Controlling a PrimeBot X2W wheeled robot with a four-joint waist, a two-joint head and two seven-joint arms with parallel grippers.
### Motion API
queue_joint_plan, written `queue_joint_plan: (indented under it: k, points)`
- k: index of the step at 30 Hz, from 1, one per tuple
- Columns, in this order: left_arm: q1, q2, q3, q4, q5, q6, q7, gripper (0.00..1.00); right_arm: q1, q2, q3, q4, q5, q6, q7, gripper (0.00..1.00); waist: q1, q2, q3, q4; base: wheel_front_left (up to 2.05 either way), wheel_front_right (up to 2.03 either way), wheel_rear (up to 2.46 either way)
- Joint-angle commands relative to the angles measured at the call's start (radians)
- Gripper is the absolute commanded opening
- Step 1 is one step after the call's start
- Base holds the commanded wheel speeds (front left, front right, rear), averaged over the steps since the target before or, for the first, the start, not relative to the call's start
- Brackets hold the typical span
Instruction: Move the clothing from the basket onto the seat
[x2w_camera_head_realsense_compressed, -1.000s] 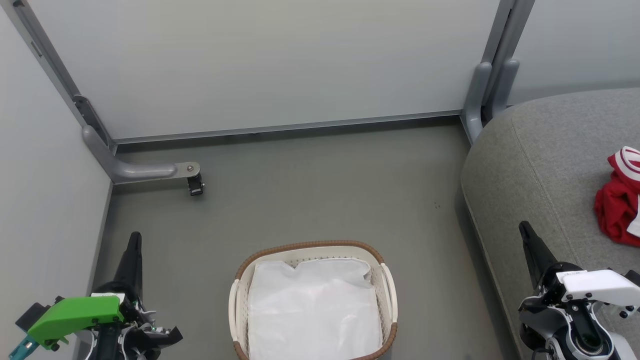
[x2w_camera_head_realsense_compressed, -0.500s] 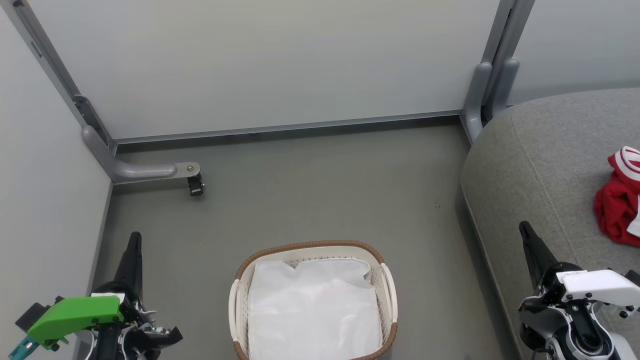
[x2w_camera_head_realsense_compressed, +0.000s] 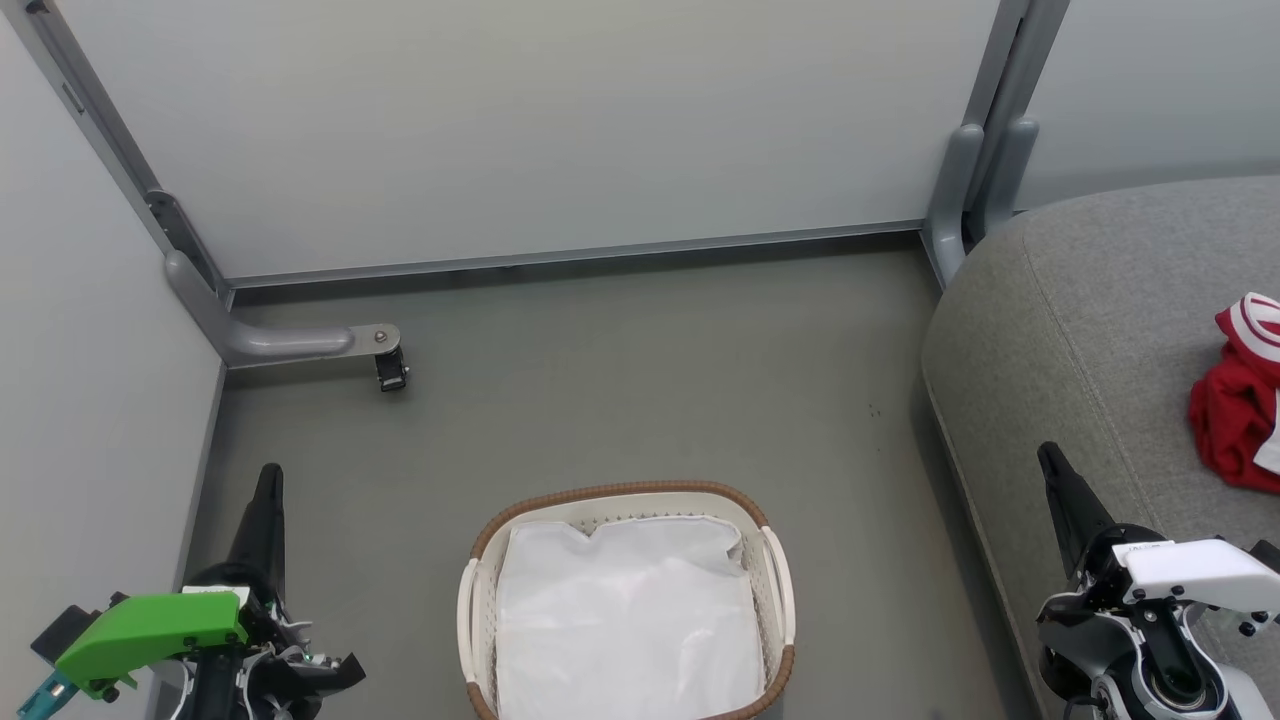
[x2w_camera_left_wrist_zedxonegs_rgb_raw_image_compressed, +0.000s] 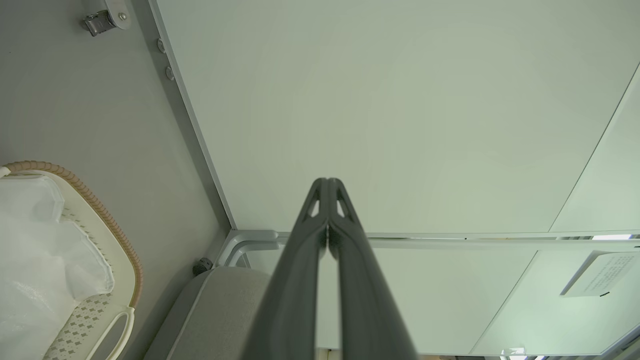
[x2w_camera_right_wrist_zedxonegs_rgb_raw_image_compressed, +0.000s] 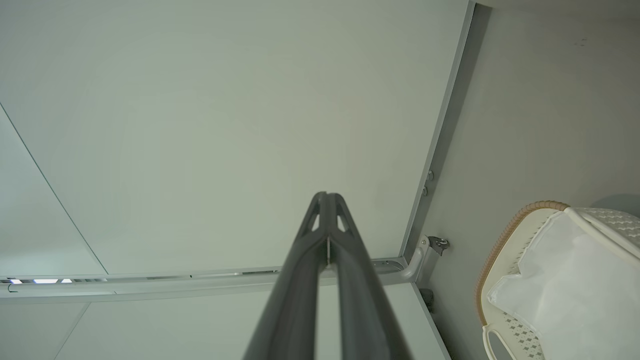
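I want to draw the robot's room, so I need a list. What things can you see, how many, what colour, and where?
basket: one, cream with brown rim, on the floor, bottom middle.
cloth: one, white, inside the basket.
clothes: one heap, red with white stripes, on the seat.
seat: one, grey, on the right.
floor: one, grey-green, under the basket.
walls: three panels, pale grey, at the back and left.
metal foot: one, grey, with a small black wheel, back left corner.
left pincer: one, dark, shut and empty, bottom left.
right pincer: one, dark, shut and empty, bottom right, by the seat's edge.
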Motion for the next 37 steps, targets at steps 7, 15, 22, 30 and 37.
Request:
queue_joint_plan:
  k: [7, 15, 22, 30, 37]
  points:
    - [-0.010, 0.006, 0.002, -0.001, -0.003, -0.004, 0.003, 0.00, 0.011, -0.006, -0.001, -0.003, 0.004, 0.000, 0.003, 0.00, 0.0000, -0.0001, 0.000, 0.000, 0.00, 0.00, 0.00]
    - [-0.010, 0.006, 0.002, -0.001, -0.003, -0.004, 0.003, 0.00, 0.011, -0.006, -0.001, -0.003, 0.004, 0.000, 0.003, 0.00, 0.0000, -0.0001, 0.000, 0.000, 0.00, 0.00, 0.00]
    - [-0.010, 0.006, 0.002, -0.001, -0.003, -0.003, 0.003, 0.00, 0.011, -0.006, -0.001, -0.003, 0.004, 0.000, 0.003, 0.00, 0.0000, -0.0001, 0.000, 0.000, 0.00, 0.00, 0.00]
    - [-0.010, 0.006, 0.002, -0.001, -0.003, -0.004, 0.003, 0.00, 0.011, -0.006, -0.001, -0.003, 0.004, 0.000, 0.003, 0.00, 0.0000, -0.0001, 0.000, 0.000, 0.00, 0.00, 0.00]
    - [-0.010, 0.006, 0.002, -0.001, -0.003, -0.004, 0.003, 0.00, 0.011, -0.006, -0.001, -0.003, 0.004, 0.000, 0.003, 0.00, 0.0000, -0.0001, 0.000, 0.000, 0.00, 0.00, 0.00]
